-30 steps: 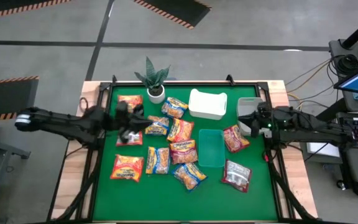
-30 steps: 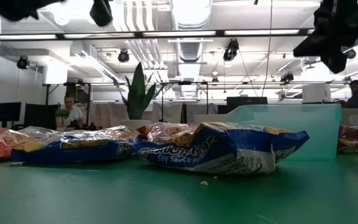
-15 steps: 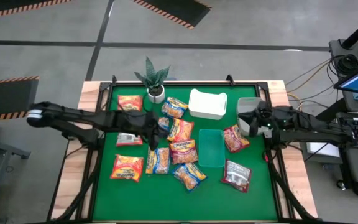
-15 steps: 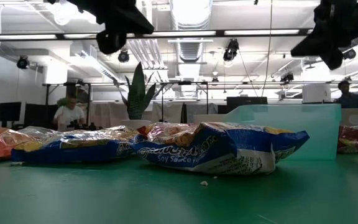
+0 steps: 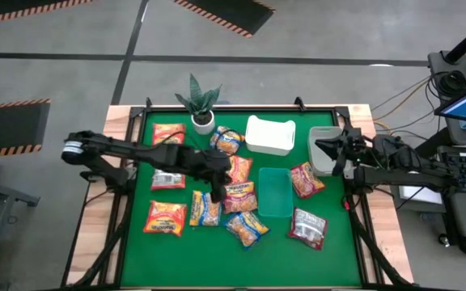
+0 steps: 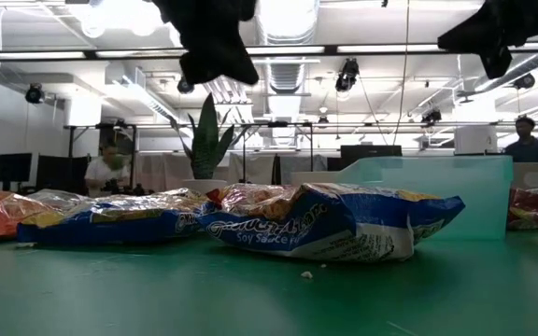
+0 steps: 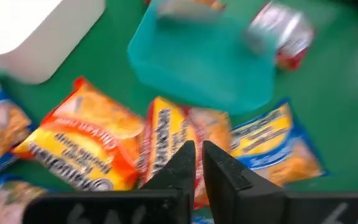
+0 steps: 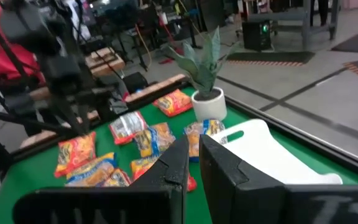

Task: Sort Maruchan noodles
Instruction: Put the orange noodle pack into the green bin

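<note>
Green mat [image 5: 330, 250], black-edged, open along its near edge. Packets [image 5: 241, 194]: clustered mid-mat, one silver and one maroon right; several partly hidden under the left arm. Left gripper [image 5: 218, 192]: above the cluster, fingers [image 7: 178, 167] pressed together, holding nothing. Right gripper [image 5: 320, 145]: over the grey bin [image 5: 320, 160], apparently shut. Tub [image 5: 270, 134] far; clear tray [image 5: 275, 192] centre.

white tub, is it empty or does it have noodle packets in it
Empty: the high view shows only bare white inside the white tub, and every noodle packet lies on the green mat.
</note>
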### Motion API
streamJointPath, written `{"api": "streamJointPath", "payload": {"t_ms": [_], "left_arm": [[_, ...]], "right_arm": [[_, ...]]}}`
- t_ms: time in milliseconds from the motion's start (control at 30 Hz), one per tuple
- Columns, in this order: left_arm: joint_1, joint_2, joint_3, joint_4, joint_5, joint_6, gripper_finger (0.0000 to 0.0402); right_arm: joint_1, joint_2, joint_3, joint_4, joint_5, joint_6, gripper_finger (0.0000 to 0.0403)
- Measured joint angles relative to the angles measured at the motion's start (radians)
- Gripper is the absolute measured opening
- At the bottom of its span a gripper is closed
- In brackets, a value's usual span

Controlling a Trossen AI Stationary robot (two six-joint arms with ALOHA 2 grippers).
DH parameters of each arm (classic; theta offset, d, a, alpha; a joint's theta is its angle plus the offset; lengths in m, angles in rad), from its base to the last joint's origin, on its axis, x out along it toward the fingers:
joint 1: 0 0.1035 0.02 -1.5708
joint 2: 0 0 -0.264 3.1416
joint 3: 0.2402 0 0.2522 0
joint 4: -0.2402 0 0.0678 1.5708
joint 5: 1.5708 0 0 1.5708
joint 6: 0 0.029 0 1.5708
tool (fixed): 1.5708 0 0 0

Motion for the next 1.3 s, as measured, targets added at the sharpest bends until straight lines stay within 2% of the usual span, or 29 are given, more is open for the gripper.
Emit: {"api": "streamJointPath", "payload": {"t_ms": [200, 400, 500, 667, 900, 1100, 1300], "left_arm": [[0.0, 0.141, 0.117, -0.186, -0.086, 0.018, 0.0082], [0.0, 0.218, 0.131, -0.215, -0.336, 0.004, 0.016], [0.001, 0.224, 0.107, -0.211, -0.384, 0.019, 0.0188], [-0.001, 0.179, -0.01, -0.044, -0.379, 0.045, 0.0207], [0.0, 0.095, -0.234, 0.305, -0.387, 0.043, 0.0208], [0.003, 0.104, -0.367, 0.594, -0.426, 0.021, 0.0208], [0.003, 0.136, -0.417, 0.657, -0.527, -0.038, 0.0208]], "right_arm": [[0.0, -0.003, -0.006, -0.007, -0.001, -0.004, 0.0028], [0.0, -0.003, -0.008, -0.04, -0.006, -0.004, 0.0028], [0.0, -0.003, -0.008, -0.055, -0.009, -0.003, 0.0028], [0.0, -0.003, -0.008, -0.094, -0.009, 0.005, 0.0028], [0.0, -0.003, -0.009, -0.132, -0.01, 0.042, 0.0028], [0.0, -0.003, -0.029, -0.139, -0.013, 0.063, 0.0028], [0.001, -0.004, -0.044, -0.137, -0.046, 0.09, 0.0028]]}}
